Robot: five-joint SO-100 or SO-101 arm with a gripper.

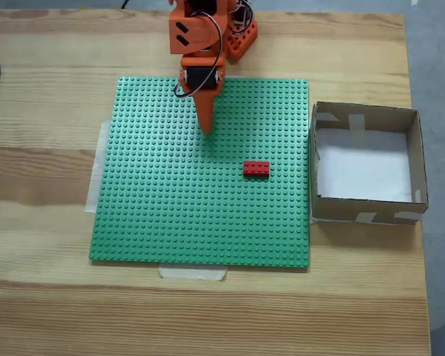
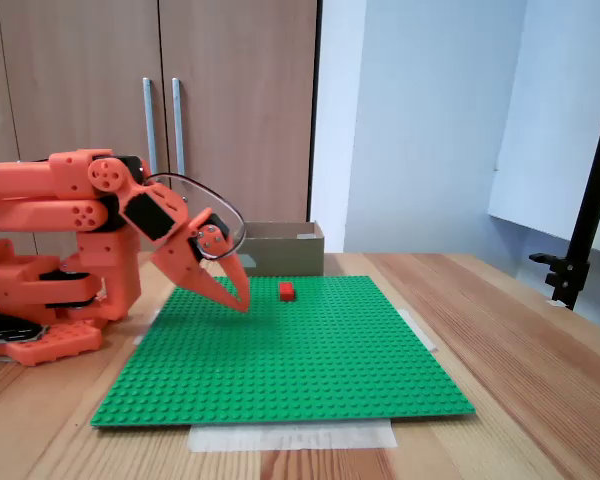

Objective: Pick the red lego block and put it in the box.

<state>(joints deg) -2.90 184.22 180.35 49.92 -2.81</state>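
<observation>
While the orange robot arm (image 1: 199, 44) reaches out from its base at the table edge, its claw (image 1: 206, 127) hangs over the green studded baseplate (image 1: 170, 208), tips pointing down and just above the studs in a fixed view (image 2: 242, 300). The two fingers lie close together, clenched with nothing between them.

The red lego block (image 1: 256, 169) lies flat on the baseplate, apart from the claw. In the fixed view from above it sits to the right of the fingertips and lower in the picture. In the side fixed view (image 2: 287, 291) it sits just to the right of the tips.

The box (image 1: 415, 159), open-topped brown cardboard with a white bottom, stands off the baseplate edge, beyond the block from the claw. In the side fixed view (image 2: 280, 250) it appears behind the claw. Everything rests on a pale wooden table (image 1: 52, 311).
</observation>
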